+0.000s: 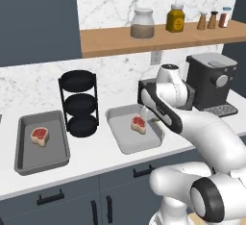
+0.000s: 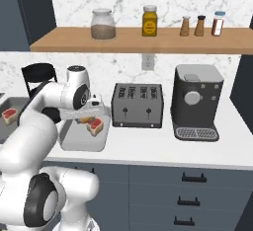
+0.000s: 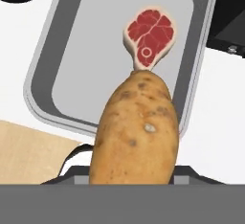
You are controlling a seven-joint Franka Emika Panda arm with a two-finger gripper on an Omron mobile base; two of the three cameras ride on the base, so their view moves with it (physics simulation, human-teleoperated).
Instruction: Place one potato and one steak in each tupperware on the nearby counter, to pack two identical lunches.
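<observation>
Fingers grip potato (image 3: 136, 132) over steak (image 3: 150, 37), toaster (image 2: 137, 105) adj.

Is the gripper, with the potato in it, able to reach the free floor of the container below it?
Probably yes. The gripper holds the potato above the grey container, and only the steak lies in it, so much bare floor beside it stays free.
</observation>
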